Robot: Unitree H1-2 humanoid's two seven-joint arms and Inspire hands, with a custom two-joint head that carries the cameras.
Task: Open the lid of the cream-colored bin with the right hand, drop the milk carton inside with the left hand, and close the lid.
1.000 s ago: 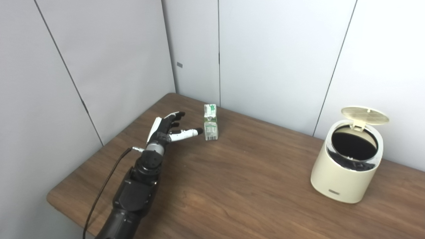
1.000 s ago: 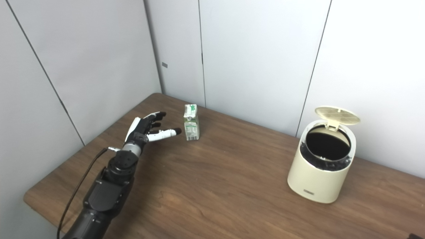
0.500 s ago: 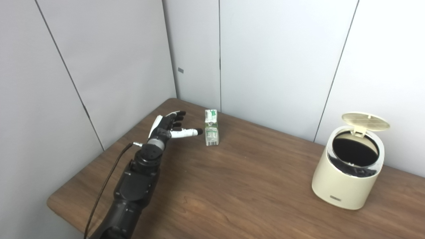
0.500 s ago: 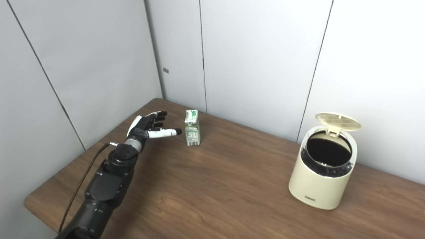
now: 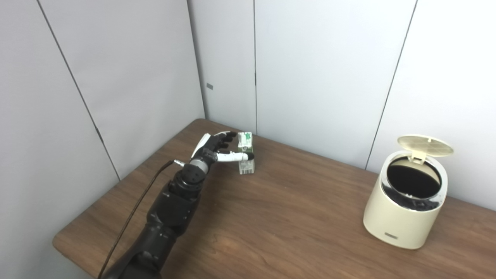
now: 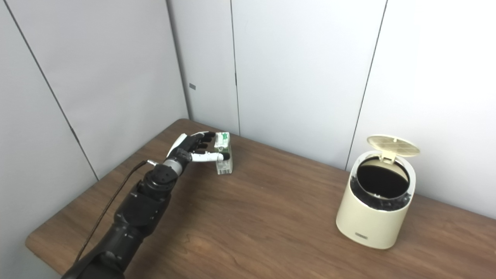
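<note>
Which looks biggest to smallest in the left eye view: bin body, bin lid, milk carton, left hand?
1. Bin body, clearly largest.
2. Bin lid, seen tilted, so foreshortened.
3. Left hand looks bigger than the milk carton; the fingers overlap the carton, which comes last.

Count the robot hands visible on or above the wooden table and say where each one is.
1. The left hand is at the table's far left, fingers spread around the small green-and-white milk carton. The right hand is out of view.
</note>
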